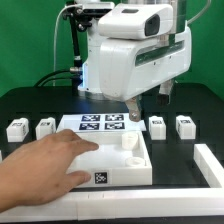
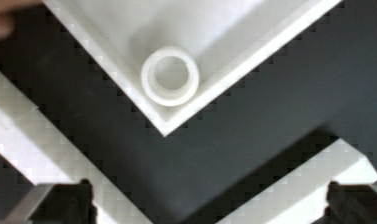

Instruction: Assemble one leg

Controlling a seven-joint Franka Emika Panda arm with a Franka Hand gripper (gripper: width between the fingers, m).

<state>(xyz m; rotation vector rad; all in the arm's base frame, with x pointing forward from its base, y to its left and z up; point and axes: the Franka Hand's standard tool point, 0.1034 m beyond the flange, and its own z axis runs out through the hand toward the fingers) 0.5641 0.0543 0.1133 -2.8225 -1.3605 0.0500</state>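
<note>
The jaws hang apart above the white square piece with raised walls; a person's hand (image 1: 40, 168) covers its side on the exterior view's left.

A person's hand (image 1: 45, 165), cut off at the exterior view's edge, is covering part of the white walled piece (image 1: 122, 165). The arm (image 1: 125, 55) is hiding only the right end of the far edge of the marker board (image 1: 102, 124). In the wrist view the gripper (image 2: 203, 205) is showing only blurred fingertips, cropped by the frame.
</note>
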